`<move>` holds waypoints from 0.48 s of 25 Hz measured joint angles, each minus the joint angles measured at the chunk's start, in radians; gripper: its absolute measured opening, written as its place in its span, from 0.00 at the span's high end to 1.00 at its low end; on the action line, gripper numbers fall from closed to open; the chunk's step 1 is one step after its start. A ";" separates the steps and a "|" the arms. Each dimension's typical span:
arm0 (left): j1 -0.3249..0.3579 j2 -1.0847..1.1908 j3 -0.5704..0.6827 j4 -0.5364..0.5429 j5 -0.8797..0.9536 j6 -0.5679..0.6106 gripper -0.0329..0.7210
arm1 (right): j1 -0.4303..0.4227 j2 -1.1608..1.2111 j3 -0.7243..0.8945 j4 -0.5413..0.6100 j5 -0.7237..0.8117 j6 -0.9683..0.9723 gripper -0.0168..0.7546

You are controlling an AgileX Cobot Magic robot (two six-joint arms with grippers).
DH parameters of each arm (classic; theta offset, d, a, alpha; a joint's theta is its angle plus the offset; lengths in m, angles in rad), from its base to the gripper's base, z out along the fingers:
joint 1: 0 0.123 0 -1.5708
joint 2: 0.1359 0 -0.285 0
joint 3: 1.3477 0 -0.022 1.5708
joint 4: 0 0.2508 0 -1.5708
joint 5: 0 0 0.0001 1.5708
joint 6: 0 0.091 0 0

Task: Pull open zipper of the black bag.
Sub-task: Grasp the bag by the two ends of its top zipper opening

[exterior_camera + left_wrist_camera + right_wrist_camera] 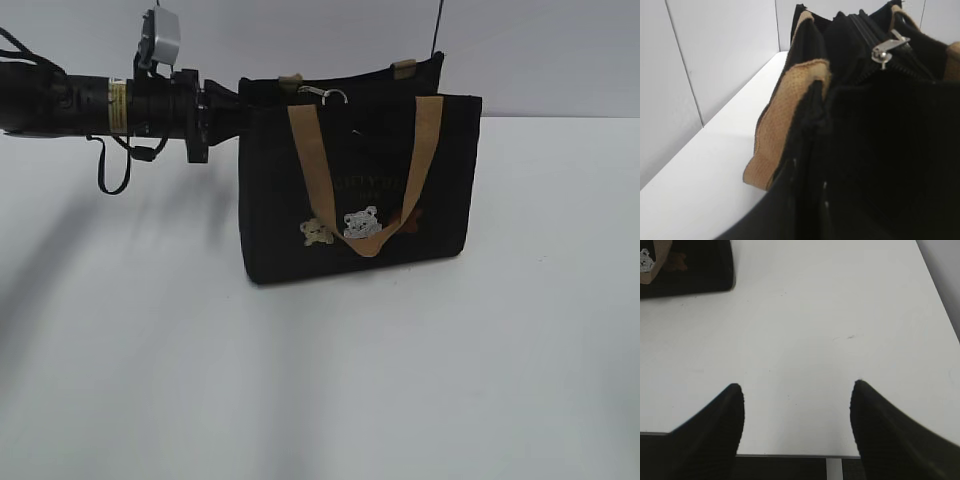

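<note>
Zipper (900,55) not opened yet; our left end effector (812,150) pinched on black bag (360,190) edge, right end effector (797,412) wide. Next we'd grab pull ring.

black bag (290,200), tan handles (305,150), silver zipper (886,50), white table (400,380)

black bag (360,190): matt cloth | handles (310,160): tan woven webbing | zipper (886,50) pull: shiny metal | table (320,380): smooth white
</note>
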 joint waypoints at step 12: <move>-0.001 0.000 0.000 0.013 -0.005 0.000 0.93 | 0.000 0.000 0.000 0.000 0.000 0.000 0.33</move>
